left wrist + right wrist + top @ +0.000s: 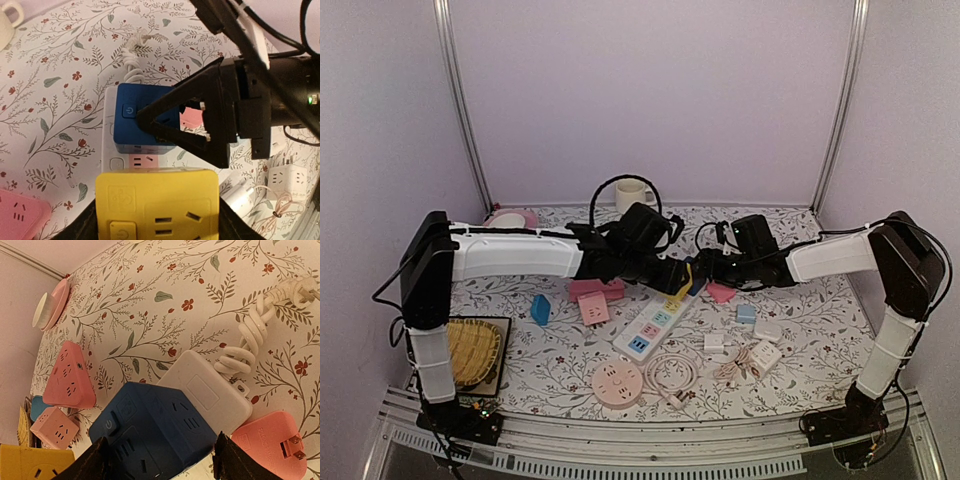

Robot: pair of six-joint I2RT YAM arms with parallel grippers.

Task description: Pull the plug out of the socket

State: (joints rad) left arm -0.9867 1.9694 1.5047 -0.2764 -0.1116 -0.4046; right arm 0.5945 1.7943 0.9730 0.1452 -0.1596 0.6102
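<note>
Two claws are set: the right gripper (160, 462) pinches the blue cube plug (150, 425), the left gripper (157, 227) clamps the yellow cube adapter (157, 197) — but the blue plug sits seated on the white power strip (205, 395); pulling remains.

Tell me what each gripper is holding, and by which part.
Left gripper: the yellow adapter, by its opposite sides. Right gripper: straddles the sides of the blue adapter, but whether it grips cannot be told.

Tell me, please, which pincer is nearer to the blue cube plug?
Right. The right pincer has the blue cube plug between its fingers; the left pincer holds the yellow cube just beside it.
</note>
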